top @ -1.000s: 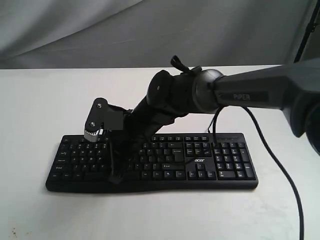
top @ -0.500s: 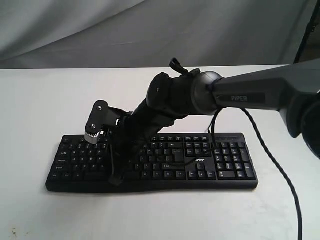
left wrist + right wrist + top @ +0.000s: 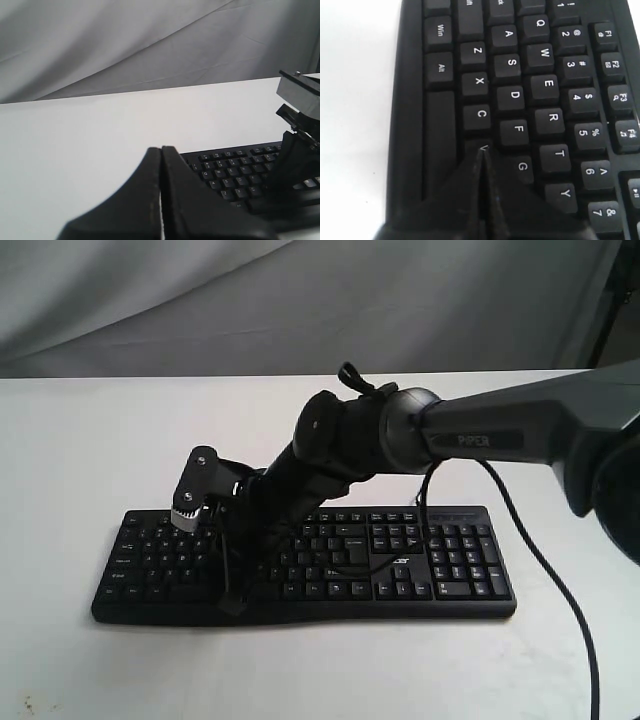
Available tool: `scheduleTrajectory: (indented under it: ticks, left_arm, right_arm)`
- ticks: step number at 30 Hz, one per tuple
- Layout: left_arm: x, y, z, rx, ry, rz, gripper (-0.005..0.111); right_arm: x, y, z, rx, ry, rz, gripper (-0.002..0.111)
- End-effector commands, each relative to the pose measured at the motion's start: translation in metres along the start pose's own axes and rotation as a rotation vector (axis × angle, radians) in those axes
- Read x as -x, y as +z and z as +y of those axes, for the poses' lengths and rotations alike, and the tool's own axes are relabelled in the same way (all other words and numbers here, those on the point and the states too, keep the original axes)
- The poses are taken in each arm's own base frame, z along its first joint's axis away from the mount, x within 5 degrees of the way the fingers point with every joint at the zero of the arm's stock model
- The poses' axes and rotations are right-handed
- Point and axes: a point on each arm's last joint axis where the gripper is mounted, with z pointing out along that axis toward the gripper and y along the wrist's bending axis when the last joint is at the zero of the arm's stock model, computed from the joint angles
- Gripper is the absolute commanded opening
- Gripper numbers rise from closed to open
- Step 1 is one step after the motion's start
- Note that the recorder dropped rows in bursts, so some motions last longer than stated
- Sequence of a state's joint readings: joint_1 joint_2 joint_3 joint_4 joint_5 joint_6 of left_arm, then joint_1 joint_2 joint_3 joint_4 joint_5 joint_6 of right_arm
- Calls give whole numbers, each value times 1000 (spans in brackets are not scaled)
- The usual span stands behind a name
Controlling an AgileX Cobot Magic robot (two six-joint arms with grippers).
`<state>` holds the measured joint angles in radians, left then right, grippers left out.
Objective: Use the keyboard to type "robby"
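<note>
The black keyboard [image 3: 440, 565] lies across the white table, its "acer" logo beside the number pad. My right gripper [image 3: 232, 606] reaches over from the right and points down at the letter keys on the keyboard's left half. In the right wrist view the keyboard [image 3: 540, 90] fills the middle and right of the frame. There the right gripper [image 3: 482, 152] is shut on nothing, its tips at the V key, next to C and G. My left gripper [image 3: 161, 150] is shut and empty. It hovers off the end of the keyboard [image 3: 235, 170] and does not show in the exterior view.
A black cable [image 3: 560, 580] hangs from the right arm [image 3: 480, 435] and trails over the table at the right; another loop [image 3: 380, 562] lies across the keys. The white table [image 3: 100, 440] ends at a grey cloth backdrop [image 3: 200, 300]. The right arm's wrist [image 3: 300, 125] shows in the left wrist view.
The right arm has sunk slightly and its gripper tip has moved down and a little toward the keyboard's front edge. The keyboard has not shifted.
</note>
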<state>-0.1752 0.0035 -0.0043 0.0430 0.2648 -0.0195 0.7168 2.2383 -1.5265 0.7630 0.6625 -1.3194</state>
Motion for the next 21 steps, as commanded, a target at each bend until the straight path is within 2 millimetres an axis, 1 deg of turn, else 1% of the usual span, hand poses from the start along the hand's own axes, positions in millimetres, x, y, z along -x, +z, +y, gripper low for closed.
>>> scheduleTrajectory:
  ticks: [1, 3, 6, 12, 15, 21]
  left_arm:
    - [-1, 0, 0, -4, 3, -5, 0]
    - [-1, 0, 0, -4, 3, -5, 0]
    - [-1, 0, 0, -4, 3, -5, 0]
    - [-1, 0, 0, -4, 3, -5, 0]
    - [-1, 0, 0, -4, 3, -5, 0]
    - [-1, 0, 0, -4, 3, -5, 0]
  right_arm:
    - [0, 1, 2, 18, 1, 5, 0]
    - [0, 1, 2, 18, -1, 6, 0]
    - [3, -4, 1, -4, -10, -3, 0]
    - [17, -25, -2, -76, -41, -44, 0]
    - [19, -27, -6, -98, -47, -49, 0]
    - [22, -22, -25, -37, -20, -40, 0]
